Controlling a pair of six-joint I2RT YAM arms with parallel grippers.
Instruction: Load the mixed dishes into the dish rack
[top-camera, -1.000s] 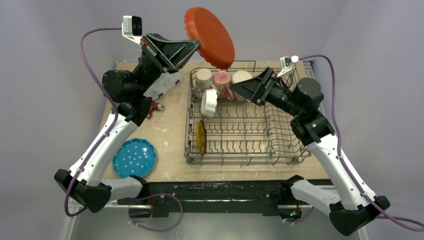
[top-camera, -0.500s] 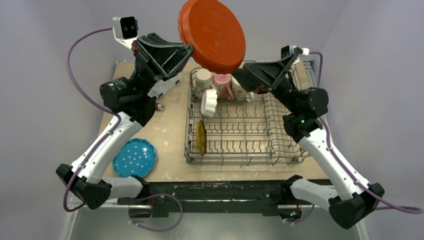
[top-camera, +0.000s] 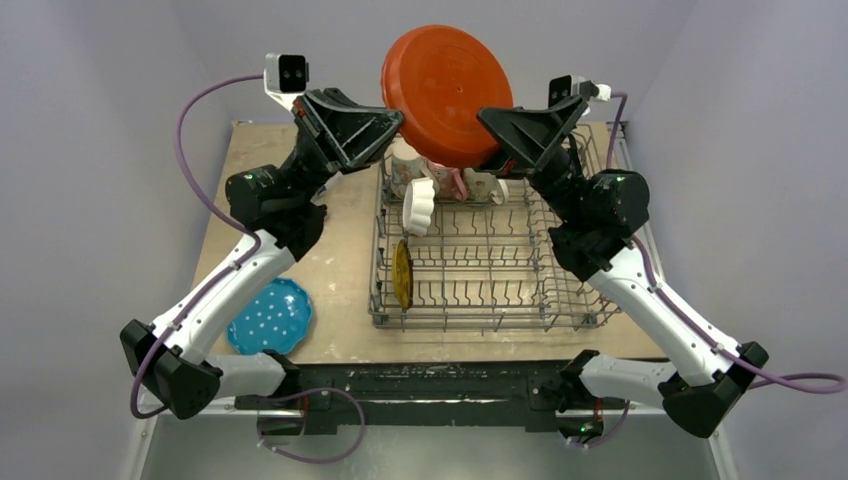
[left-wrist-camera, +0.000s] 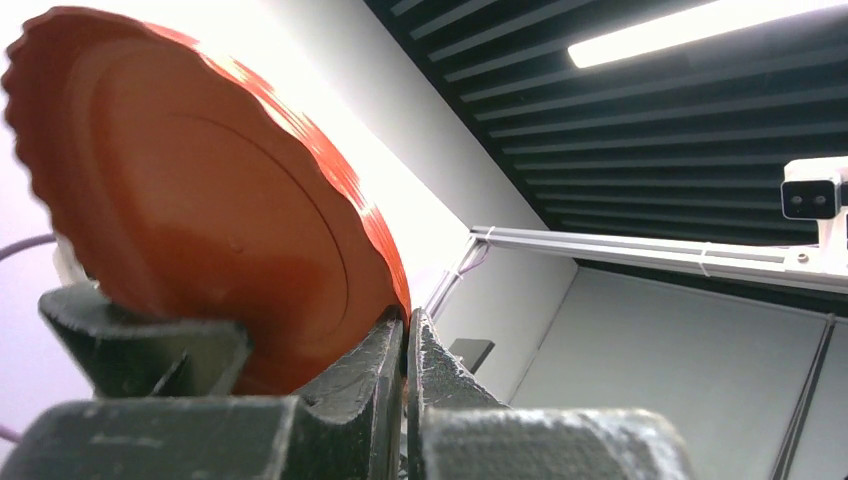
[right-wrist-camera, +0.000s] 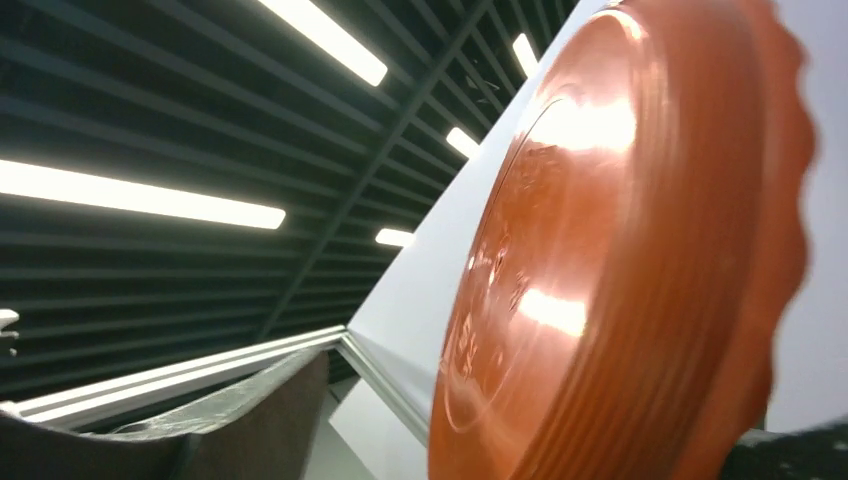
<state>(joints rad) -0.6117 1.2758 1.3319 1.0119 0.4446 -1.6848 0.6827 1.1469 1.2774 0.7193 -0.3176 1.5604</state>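
Note:
An orange plate (top-camera: 447, 90) with a scalloped rim hangs high over the far end of the dish rack (top-camera: 500, 300). My left gripper (top-camera: 397, 122) is shut on its left rim; in the left wrist view the fingers (left-wrist-camera: 408, 322) pinch the plate (left-wrist-camera: 200, 200) edge. My right gripper (top-camera: 492, 140) stands open astride the plate's right rim. The right wrist view shows the plate (right-wrist-camera: 620, 260) between its spread fingers (right-wrist-camera: 255, 410), and I cannot tell if they touch it. In the rack are mugs (top-camera: 407, 165), a white scalloped bowl (top-camera: 418, 205) and a yellow plate (top-camera: 402, 275).
A blue dotted plate (top-camera: 268, 317) lies on the table at the near left, beside the left arm. The raised plate and both grippers hide part of the mugs at the rack's far end. Grey walls close in on both sides.
The left arm carried the orange plate slightly nearer, toward the middle. The right arm rose from the rack to the plate's right rim, and its jaws narrowed slightly.

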